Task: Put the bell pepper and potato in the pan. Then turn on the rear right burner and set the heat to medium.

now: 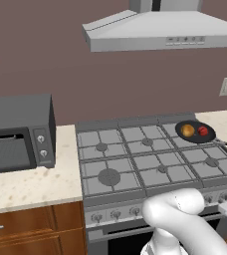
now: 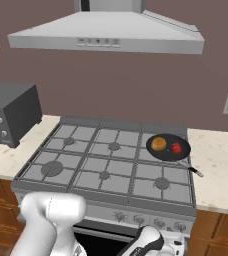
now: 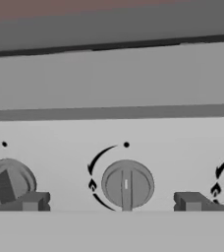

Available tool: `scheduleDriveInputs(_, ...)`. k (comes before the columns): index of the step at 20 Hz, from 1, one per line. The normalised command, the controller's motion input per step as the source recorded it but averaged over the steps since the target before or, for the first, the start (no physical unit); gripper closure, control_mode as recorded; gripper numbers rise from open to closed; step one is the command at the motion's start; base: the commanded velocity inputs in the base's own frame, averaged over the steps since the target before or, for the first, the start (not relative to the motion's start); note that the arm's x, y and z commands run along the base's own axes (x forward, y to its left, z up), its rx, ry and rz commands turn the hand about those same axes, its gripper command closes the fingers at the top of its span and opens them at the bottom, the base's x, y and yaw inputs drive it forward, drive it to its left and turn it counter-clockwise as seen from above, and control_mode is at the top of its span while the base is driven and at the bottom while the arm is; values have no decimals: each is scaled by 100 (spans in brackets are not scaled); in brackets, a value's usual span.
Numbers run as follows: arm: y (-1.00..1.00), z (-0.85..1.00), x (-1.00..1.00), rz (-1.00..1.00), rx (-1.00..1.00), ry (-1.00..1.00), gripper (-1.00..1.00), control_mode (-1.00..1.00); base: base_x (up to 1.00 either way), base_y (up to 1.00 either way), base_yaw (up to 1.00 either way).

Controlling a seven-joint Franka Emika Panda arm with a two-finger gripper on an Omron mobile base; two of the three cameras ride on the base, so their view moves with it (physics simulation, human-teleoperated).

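- The bell pepper [image 2: 176, 148] and the potato [image 2: 158, 144] already lie side by side in the pan [image 2: 168, 147], which sits on the rear right grate of the stove [image 2: 106, 165] with its handle running toward the front right — so the knob step looks to be the one in hand.
- In the hand view, the end effector [image 3: 111, 203] faces the stove's front panel with its fingertips [image 3: 31, 202] spread wide, holding nothing.
- A round knob [image 3: 127, 185] lies straight ahead, centred between the tips; its ridge stands upright, just below the dot mark.
- Another knob [image 3: 8, 183] sits behind the left tip — a third shows at the right edge.
- Which knob serves the rear right burner cannot be told from the markings.
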Motion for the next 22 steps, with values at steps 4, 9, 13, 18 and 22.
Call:
scheduleDriveInputs(4,-13,0,7,0,0,0,-100,-100,0,0,0)
scheduleDriveInputs(9,-8,0,4,0,0,0,-100,-100,0,0,0)
scheduleDriveInputs(13,0,-1,3,0,0,0,-100,-100,0,0,0)
scheduleDriveInputs(18,0,-8,14,0,0,0,-100,-100,0,0,0)
scheduleDriveInputs(22,0,-1,25,0,0,0,-100,-100,0,0,0)
